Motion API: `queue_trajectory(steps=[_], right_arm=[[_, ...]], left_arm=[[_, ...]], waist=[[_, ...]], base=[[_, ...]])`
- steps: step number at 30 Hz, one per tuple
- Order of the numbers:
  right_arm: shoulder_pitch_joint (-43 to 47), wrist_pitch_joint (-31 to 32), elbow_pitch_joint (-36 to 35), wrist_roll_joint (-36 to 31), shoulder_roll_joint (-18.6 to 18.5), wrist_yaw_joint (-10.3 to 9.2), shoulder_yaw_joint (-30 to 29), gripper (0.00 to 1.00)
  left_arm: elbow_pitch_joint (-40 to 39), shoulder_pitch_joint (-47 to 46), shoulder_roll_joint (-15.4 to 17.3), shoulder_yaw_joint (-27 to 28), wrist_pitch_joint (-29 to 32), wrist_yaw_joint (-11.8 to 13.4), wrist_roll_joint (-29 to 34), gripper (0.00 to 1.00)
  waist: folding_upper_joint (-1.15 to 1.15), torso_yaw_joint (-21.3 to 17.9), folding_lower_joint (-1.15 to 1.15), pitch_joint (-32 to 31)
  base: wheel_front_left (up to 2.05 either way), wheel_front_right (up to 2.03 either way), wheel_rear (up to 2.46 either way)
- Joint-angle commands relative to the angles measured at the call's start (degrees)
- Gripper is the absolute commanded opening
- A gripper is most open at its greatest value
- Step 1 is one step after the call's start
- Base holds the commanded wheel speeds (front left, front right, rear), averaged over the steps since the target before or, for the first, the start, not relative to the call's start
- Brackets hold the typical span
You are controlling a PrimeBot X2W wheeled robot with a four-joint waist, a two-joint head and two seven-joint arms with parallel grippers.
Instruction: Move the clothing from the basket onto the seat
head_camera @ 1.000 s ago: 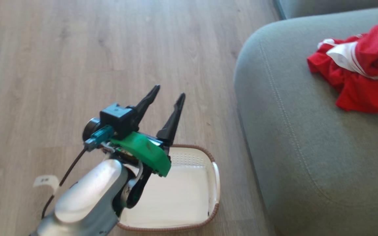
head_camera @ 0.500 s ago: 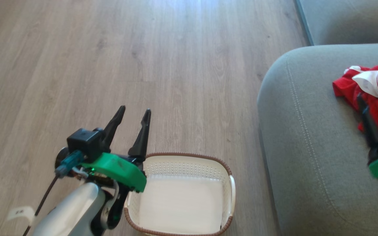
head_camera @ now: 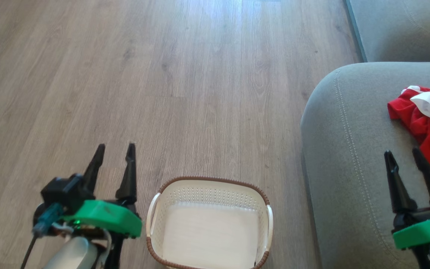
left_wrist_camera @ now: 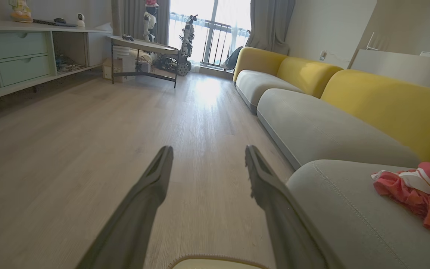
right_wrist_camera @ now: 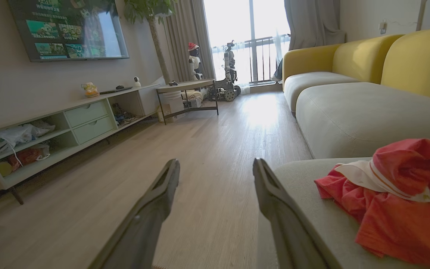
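Clothing (head_camera: 429, 127) is seen bunched up in a red heap with white trim at the right edge of the head view, so yeah, it's laid on the grey seat (head_camera: 349, 168), which is spread over the right side of that frame. The basket (head_camera: 207, 181) is parked on the wood floor (head_camera: 162, 74) at the bottom centre, near the seat's rounded edge with a strip of floor left between them. Its bare cream bottom is lit up bright, and the brown rim and white side handles are plainly shown.

The left gripper (head_camera: 116, 145) is found at the lower left, just beside the basket's left handle, with its fingers pointed up the frame and spread apart, nothing held between them. The right gripper (head_camera: 402, 151) is placed at the lower right, over the seat, fingers likewise parted and nothing gripped. The red heap is set just up and to the right of its tips, near but apart.

In the left wrist view the heap is caught at the far right, on the cushion, with yellow sofa backs (left_wrist_camera: 386, 104) lined up behind. In the right wrist view it's shown bigger at the lower right, just past the right-hand finger.
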Motion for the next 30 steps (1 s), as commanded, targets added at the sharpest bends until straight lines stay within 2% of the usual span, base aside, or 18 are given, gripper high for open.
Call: queue_trajectory(steps=[1,4,7,13,22,30], right_arm=[[-0.2,-0.6,-2.6,-1.4,0.0,-0.01,-0.2,1.0],[0.8,-0.9,-3.5,-3.0,2.2,-0.01,-0.9,1.0],[1.2,-1.1,-3.9,-4.0,3.4,-0.01,-1.2,1.0],[1.0,-1.3,-3.8,-4.8,4.0,-0.01,-1.5,1.0],[0.5,-1.3,-3.3,-5.3,5.4,-0.01,-2.0,1.0],[0.1,-1.4,-2.7,-5.3,5.4,-0.01,-1.5,1.0]], left_arm=[[-2.5,-1.0,1.1,4.0,-0.7,0.1,1.3,1.0],[-3.2,2.0,0.2,6.2,-0.8,-0.2,3.5,1.0],[-3.0,4.6,-1.5,8.5,-0.8,-1.6,4.4,1.0],[-1.2,6.9,-3.0,11.2,-0.8,-4.6,9.0,1.0],[1.5,9.2,-7.6,15.9,-0.8,-10.4,15.7,1.0],[3.0,9.5,-9.7,18.3,-0.8,-12.7,19.2,1.0]], waist=[[0.0,-0.1,0.0,-0.1],[0.0,-0.5,0.0,0.0],[0.0,-0.8,0.0,0.1],[0.0,-1.1,0.0,0.3],[0.0,-1.1,0.0,0.1],[0.0,-1.3,0.0,0.1]], base=[[0.0,0.0,0.0],[0.0,0.0,0.0],[0.0,0.0,0.0],[0.0,0.0,0.0],[0.0,0.0,0.0],[0.0,0.0,0.0]])
